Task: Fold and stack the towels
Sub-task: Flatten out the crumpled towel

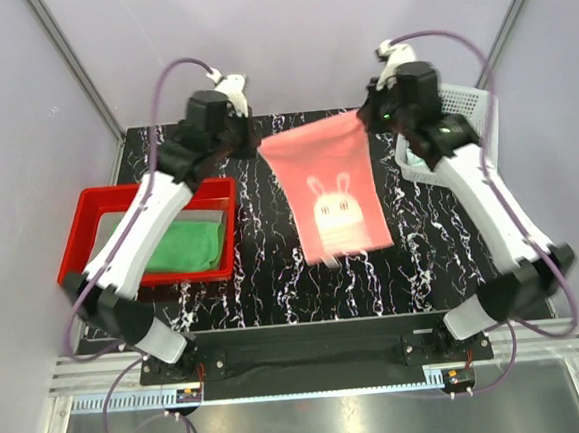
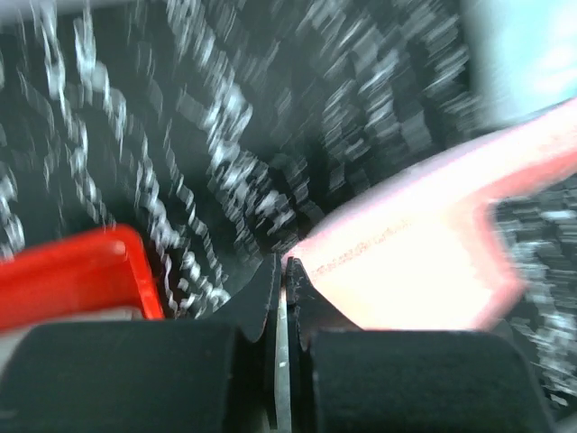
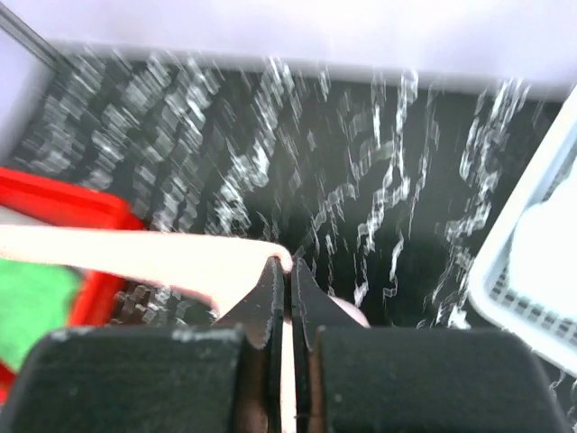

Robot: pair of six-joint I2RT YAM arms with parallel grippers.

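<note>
As I look down from the top camera, the black table with white marble veins (image 1: 264, 279) takes most of the view. On its left side sits the red rectangular plastic tray (image 1: 81, 215). In the middle, the salmon-pink terry towel with a white rabbit print (image 1: 332, 188) is spread open. Its far edge is pulled straight across the back of the table, and the rest reaches toward me over the table centre. Its near edge is blurred, so I cannot tell if it touches the surface. The white perforated plastic basket (image 1: 461, 103) stands at the far right corner, with something pale inside that I cannot identify. The bright green folded towel (image 1: 186, 243) lies inside the red tray. The left gripper (image 1: 257, 147) has its fingers pressed together on the far left corner of the pink towel. The right gripper (image 1: 365, 118) is closed in the same way on the far right corner. Both wrist cameras show the cloth pinched at the tips.
</note>
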